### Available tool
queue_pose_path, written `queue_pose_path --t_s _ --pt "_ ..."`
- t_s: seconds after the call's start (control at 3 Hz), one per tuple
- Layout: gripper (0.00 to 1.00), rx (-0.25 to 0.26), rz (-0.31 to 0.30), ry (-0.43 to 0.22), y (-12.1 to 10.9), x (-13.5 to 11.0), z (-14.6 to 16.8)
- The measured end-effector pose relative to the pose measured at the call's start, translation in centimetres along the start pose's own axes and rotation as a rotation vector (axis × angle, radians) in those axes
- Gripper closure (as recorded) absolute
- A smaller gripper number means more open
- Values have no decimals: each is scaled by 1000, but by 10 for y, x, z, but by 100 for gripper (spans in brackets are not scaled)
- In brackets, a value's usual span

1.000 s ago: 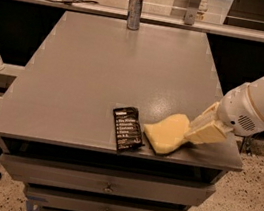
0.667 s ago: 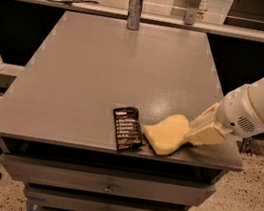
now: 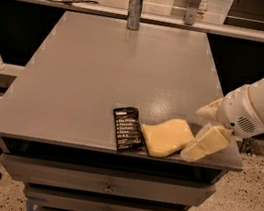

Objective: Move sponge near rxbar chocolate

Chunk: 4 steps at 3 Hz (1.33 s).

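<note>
Camera view: you have the sponge [image 3: 167, 137] lying flat by the table's [image 3: 103, 67] front edge. It is pale yellow foam, unmarked, with a soft wavy outline. Its left end touches the rxbar chocolate [image 3: 128, 129], a flat black wrapper with lines of white text. The gripper [image 3: 197, 134] sits just right of the sponge, its flat yellowish fingers [image 3: 209, 141] spread and clamping nothing. The tabletop is smooth matte grey. A silver can [image 3: 134, 9] stands upright at the far edge.

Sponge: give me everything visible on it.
The sponge is a pale yellow foam pad, plain, with wavy rounded edges. It lies flat near the front edge of the table. Its left end meets or nearly meets the black rxbar chocolate; contact is unclear. The claw sits at its right end, against or just off it.
</note>
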<state>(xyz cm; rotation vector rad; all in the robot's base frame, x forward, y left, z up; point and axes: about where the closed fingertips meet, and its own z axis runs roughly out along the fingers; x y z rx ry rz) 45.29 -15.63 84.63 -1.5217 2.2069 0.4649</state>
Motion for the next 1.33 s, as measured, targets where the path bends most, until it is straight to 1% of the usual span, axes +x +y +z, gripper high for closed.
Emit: queue_pose_path --t_s 0.33,0.67,1.0,1.33 --pt "0 24 9 -7 -4 3 -9" --pt "0 101 16 -45 -23 17 -39" --pt "0 225 -21 -125 -48 29 -90" --pt "0 239 -50 -129 -49 25 -97"
